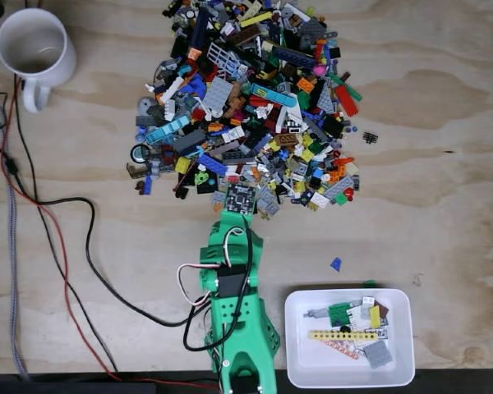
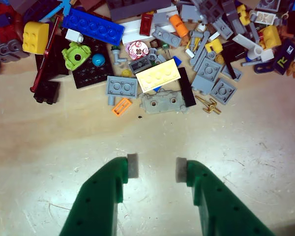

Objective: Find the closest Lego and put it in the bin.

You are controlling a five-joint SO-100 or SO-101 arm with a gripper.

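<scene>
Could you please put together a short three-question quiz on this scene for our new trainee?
1. True or false: the gripper is shut on a brick.
2. In the fixed view, the bin lies: A) left of the arm, B) right of the arm, C) above the Lego pile.
3. What stands at the top left corner of the fixed view?

Key: 1. False; its fingers are apart and hold nothing. 2. B. 3. A white mug.
</scene>
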